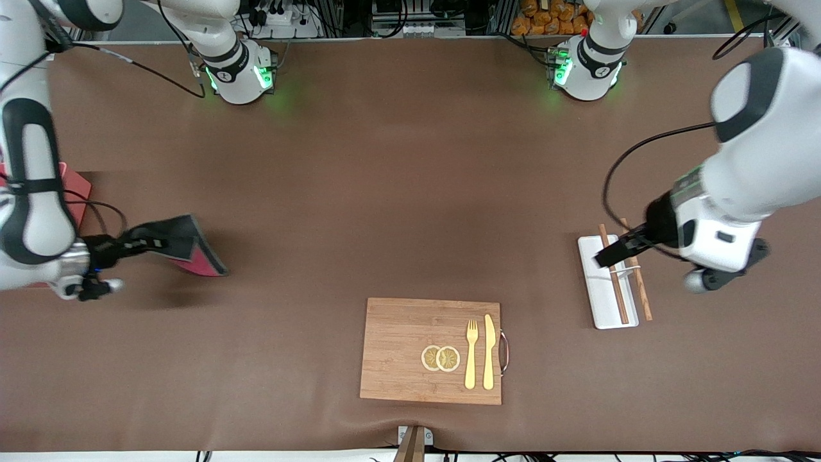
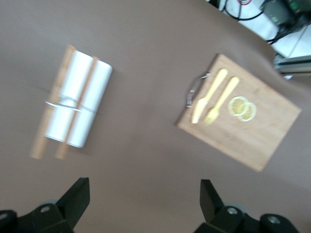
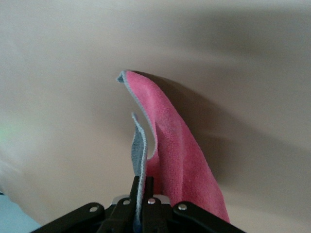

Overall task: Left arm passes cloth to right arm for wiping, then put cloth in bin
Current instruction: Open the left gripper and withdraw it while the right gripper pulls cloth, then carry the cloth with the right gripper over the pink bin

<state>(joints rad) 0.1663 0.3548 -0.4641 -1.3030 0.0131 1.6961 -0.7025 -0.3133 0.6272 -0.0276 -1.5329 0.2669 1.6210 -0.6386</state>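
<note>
Magenta-and-grey cloth (image 1: 186,247) hangs pinched in the right tool (image 1: 128,247) over the tabletop (image 1: 397,192) near the bin (image 1: 77,192); handover done, binning remains. Left tool (image 1: 609,255) moves spread over the tray (image 1: 606,301).

A robotics lab, not a home: two white robot arms are bolted by their bases (image 1: 240,74) to a brown-covered table (image 1: 385,192), with green status lights, trailing black cables (image 1: 641,154), and power strips and metal framing along the table's edge by the bases.
</note>
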